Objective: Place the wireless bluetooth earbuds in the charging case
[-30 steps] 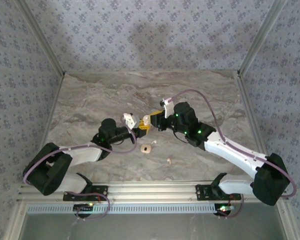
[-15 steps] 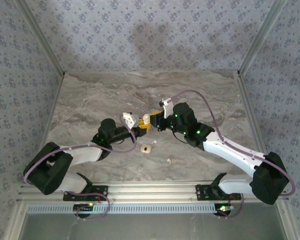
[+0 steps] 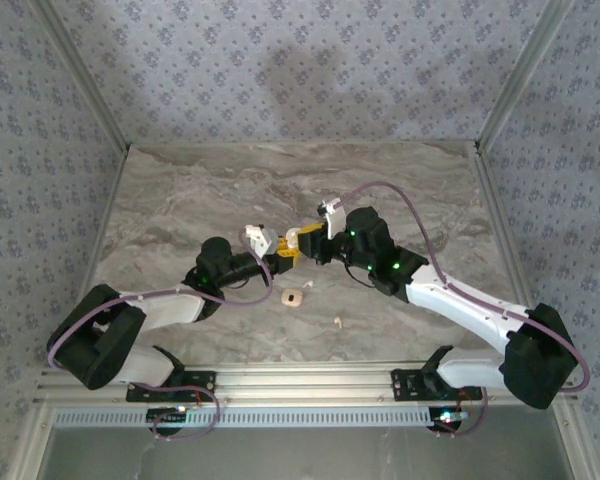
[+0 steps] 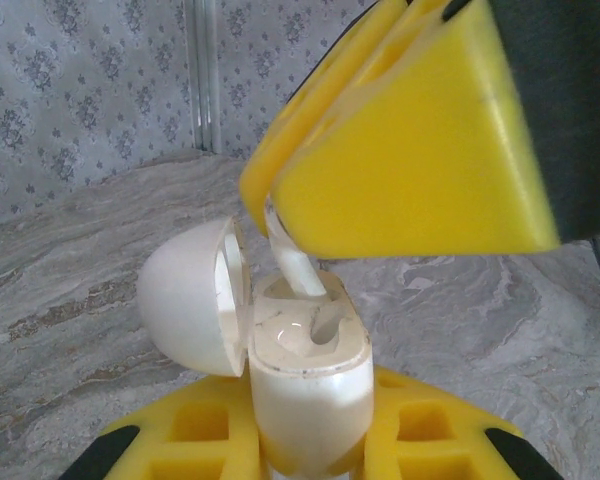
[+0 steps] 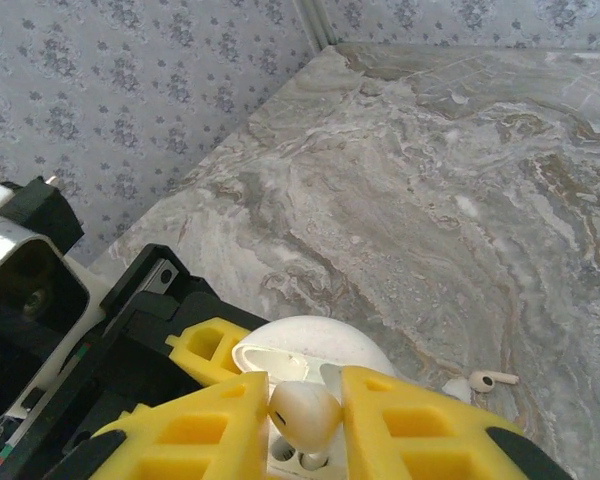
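The left arm point(image 3: 170, 305) stretches low across the desk point(image 3: 180, 200) toward its middle. The left jaws are clenched on the body of the charging case point(image 4: 305, 385), holding it upright with its rounded lid point(image 4: 192, 297) swung open sideways. The right arm point(image 3: 460, 300) reaches in from the opposite side. The right jaws grasp a whitish earbud point(image 5: 302, 408) directly above the case, its stem point(image 4: 298, 268) reaching the case's open top. A second earbud point(image 5: 485, 380) lies on the desk nearby.
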